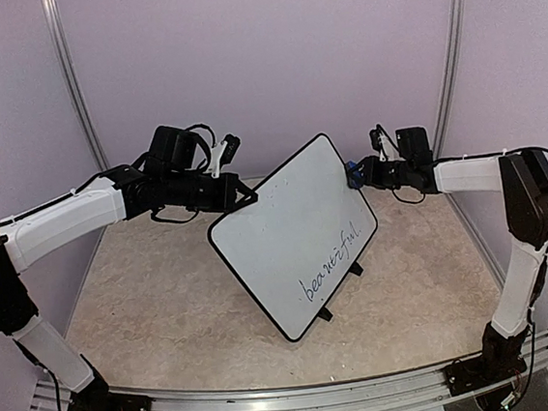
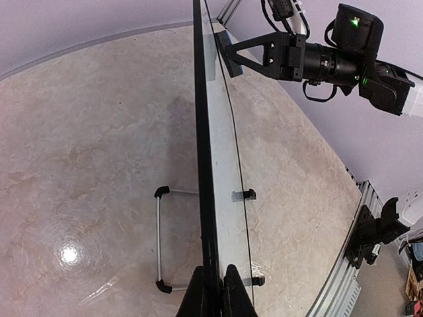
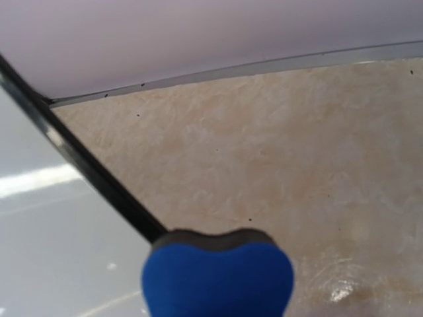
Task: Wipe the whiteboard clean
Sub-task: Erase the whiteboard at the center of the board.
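Around the work I see a beige, stone-patterned table [image 1: 138, 306] with pale lilac walls [image 1: 260, 61] behind and on both sides. The whiteboard [image 1: 291, 233] stands near the middle of the table on its two black clip feet [image 1: 324, 313]. It is turned diagonally and leans backward. In the left wrist view a wire stand [image 2: 158, 239] rests on the table behind it. The word "beautiful" [image 1: 328, 269] is written on the lower right part of the panel, well apart from both grippers.

The left arm comes from its base, bends at the left wall and lies almost level toward the centre. The left gripper [image 1: 251, 196] has its jaws closed on the upper left rim of the board. The left wrist view shows the fingers [image 2: 231, 294] pinching the black edge.

The right arm rises, folds at the right wall and points its forearm to the left. The right gripper [image 1: 358, 174] is clamped on a blue eraser [image 3: 218, 277], which sits at the board's upper right rim. I cannot tell if it presses on the panel.
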Motion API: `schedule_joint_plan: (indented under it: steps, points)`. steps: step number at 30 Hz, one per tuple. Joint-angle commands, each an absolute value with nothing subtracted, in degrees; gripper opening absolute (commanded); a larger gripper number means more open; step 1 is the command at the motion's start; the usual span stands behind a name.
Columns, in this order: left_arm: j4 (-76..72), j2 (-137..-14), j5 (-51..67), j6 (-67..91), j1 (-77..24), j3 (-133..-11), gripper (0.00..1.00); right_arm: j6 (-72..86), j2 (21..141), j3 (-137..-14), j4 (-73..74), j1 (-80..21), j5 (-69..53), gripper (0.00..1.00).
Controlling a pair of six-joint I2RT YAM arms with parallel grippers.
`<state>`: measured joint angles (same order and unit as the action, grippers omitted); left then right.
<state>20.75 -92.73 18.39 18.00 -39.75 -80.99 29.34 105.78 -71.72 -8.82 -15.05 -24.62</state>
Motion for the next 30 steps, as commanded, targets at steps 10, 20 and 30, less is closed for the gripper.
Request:
schedule_joint_plan:
  steps: [10, 20, 30]
  points:
    - [17.9, -91.9, 27.2, 10.2, -41.6, -80.7, 0.0, 27.9, 103.5, -53.8, -11.8, -15.6, -23.3, 0.3]
    - [17.9, -92.1, 27.4, 10.2, -41.6, -80.7, 0.0, 26.2, 99.1, -47.3, -12.9, -16.9, -21.3, 0.3]
    - [18.0, -91.9, 26.9, 10.1, -41.7, -80.6, 0.0, 25.6, 99.7, -46.0, -10.4, -22.2, -18.2, 0.3]
